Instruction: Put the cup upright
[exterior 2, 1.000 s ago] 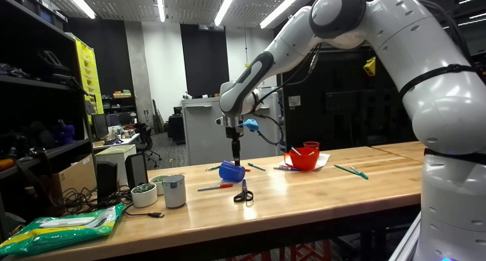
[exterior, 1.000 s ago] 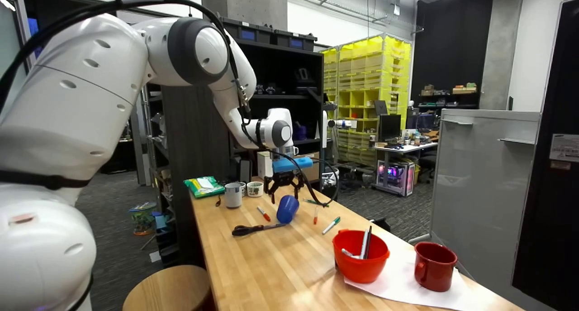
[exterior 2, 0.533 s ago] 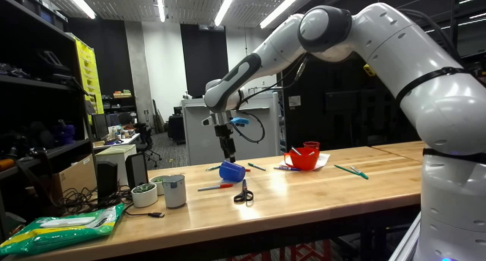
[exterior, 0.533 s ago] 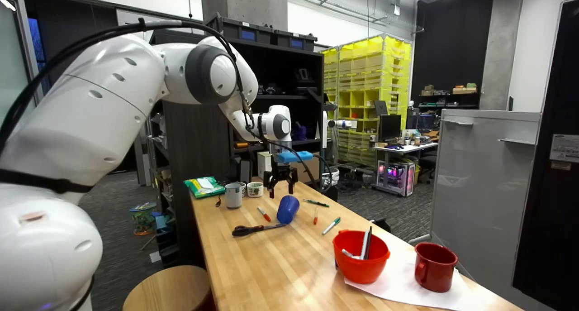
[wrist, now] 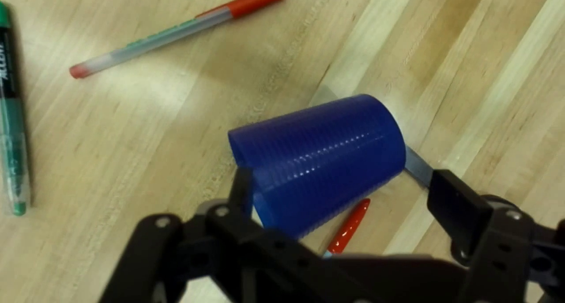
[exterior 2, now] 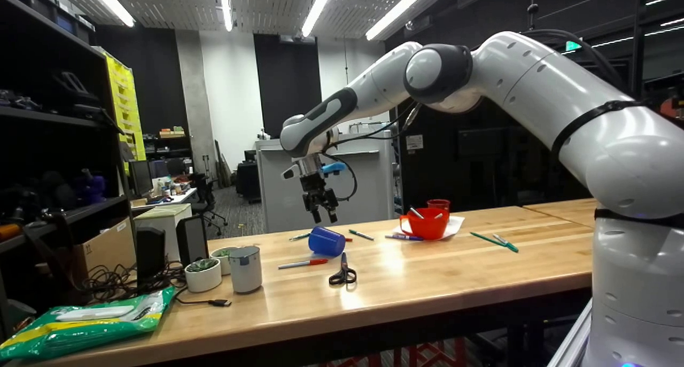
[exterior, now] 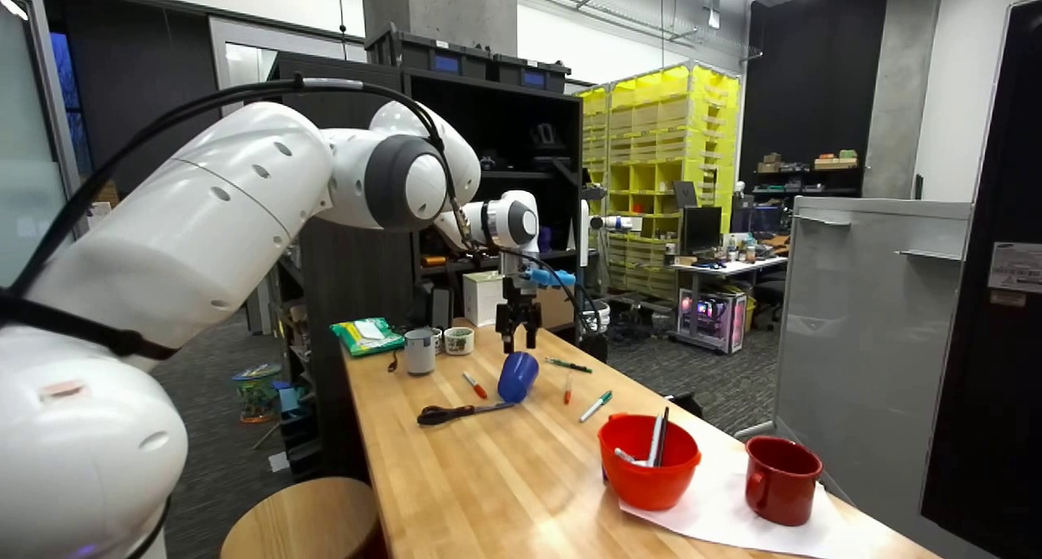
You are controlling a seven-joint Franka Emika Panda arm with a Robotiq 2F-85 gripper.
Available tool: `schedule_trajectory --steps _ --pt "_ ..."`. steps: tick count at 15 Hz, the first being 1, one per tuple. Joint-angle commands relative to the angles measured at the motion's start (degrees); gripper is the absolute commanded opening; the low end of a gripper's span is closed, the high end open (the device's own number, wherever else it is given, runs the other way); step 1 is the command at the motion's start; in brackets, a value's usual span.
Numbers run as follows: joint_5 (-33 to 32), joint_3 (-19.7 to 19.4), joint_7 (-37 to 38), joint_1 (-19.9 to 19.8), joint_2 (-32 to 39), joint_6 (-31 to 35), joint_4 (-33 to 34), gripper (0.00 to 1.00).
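The dark blue cup (exterior: 518, 377) lies on its side on the wooden table, and it also shows in an exterior view (exterior 2: 326, 242). In the wrist view the cup (wrist: 318, 157) has its open rim at the left and its base at the right. My gripper (exterior: 519, 348) is open and empty above the cup, apart from it; it also shows in an exterior view (exterior 2: 325, 219). In the wrist view the gripper (wrist: 342, 175) has one finger overlapping the rim end and the other beyond the base, over a scissor blade. Part of the rim is hidden behind the left finger.
Scissors (exterior 2: 342, 273) lie against or under the cup's base. A red marker (exterior 2: 303, 263), a red pen (wrist: 176, 34) and a green highlighter (wrist: 13, 117) lie near the cup. A grey mug (exterior: 420, 351), a red bowl (exterior: 651, 469) and a dark red mug (exterior: 783, 482) stand farther off.
The arm's elbow has lowered, but the gripper has kept about the same height. The gripper has shifted over the table's far side and turned about its axis, so both fingers now show in both exterior views. The cup has not moved.
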Motion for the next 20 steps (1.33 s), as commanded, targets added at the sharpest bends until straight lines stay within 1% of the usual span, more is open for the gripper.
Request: schedule_trajectory --steps 1,4,8,15,18,19,20 --pt "-1.3 -1.2 -6.8 2.3 4.7 -5.5 9.3 1.0" --pt "-0.5 -1.3 -10.5 3.1 6.9 -7.5 13.2 1.0" --pt "0.3 -1.7 -13.1 3.6 9.7 -9.2 17.2 1.0" --pt "1.1 -2.5 -15.0 3.2 13.2 -12.0 21.0 1.0" --pt "1.2 -2.7 -15.2 3.4 14.2 -14.1 22.4 1.0" --pt "0.5 -1.7 -15.1 2.9 14.3 -14.5 22.4 1.0" --pt "0.6 -1.7 -15.1 2.9 14.5 -15.0 22.8 1.0"
